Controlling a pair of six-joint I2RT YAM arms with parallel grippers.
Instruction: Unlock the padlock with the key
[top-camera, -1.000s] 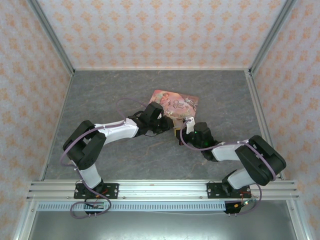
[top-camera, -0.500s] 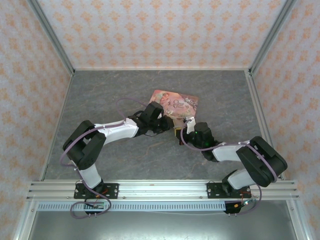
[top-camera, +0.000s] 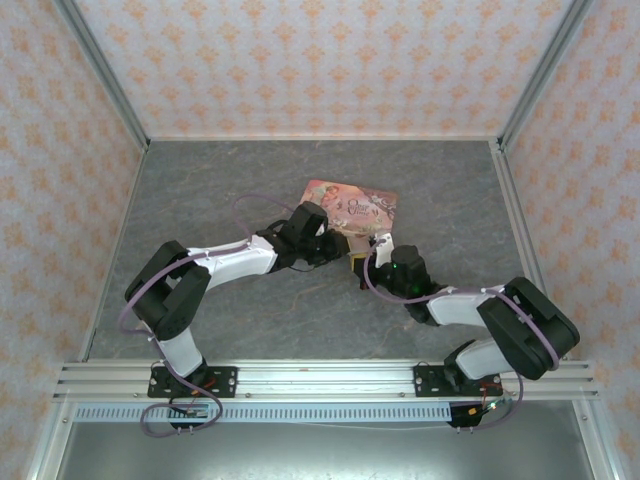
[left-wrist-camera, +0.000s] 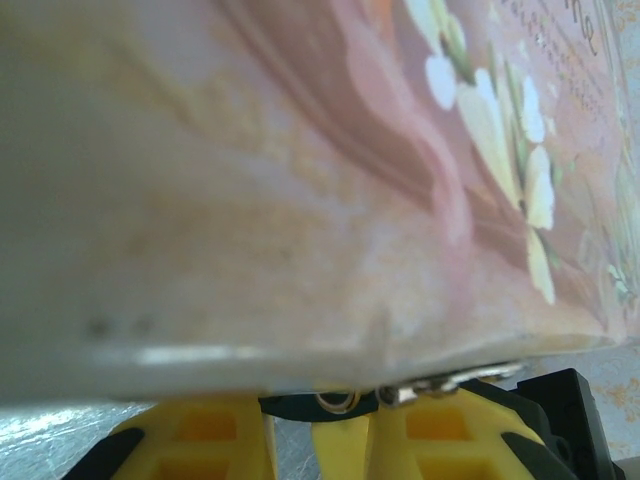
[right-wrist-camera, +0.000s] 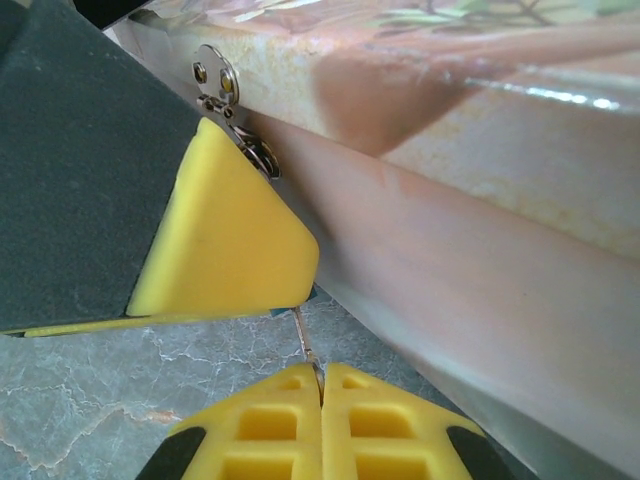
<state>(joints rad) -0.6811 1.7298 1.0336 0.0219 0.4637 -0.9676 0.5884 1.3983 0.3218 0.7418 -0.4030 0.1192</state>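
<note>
The pink illustrated tin (top-camera: 350, 208) lies mid-table, and both grippers meet at its near edge. My left gripper (top-camera: 338, 254) is shut on the tiny padlock. In the left wrist view (left-wrist-camera: 335, 412) the padlock's dark body (left-wrist-camera: 290, 406) with a brass ring sits between the yellow fingers, right under the tin (left-wrist-camera: 300, 180). In the right wrist view my right gripper (right-wrist-camera: 321, 372) is shut on the key (right-wrist-camera: 306, 338). The key's thin blade runs up to a blue sliver of the padlock (right-wrist-camera: 300, 298) under the left gripper's yellow finger (right-wrist-camera: 230, 240).
The tin's metal hasp (right-wrist-camera: 215, 75) hangs on its side wall (right-wrist-camera: 470, 270) just above the left finger. Patterned walls and metal rails (top-camera: 515, 230) enclose the grey marbled tabletop (top-camera: 200, 190). Both arms reach in low from the near edge.
The right elbow has shifted a little toward the right. Both grippers stay at the tin's near edge with the same grips.
</note>
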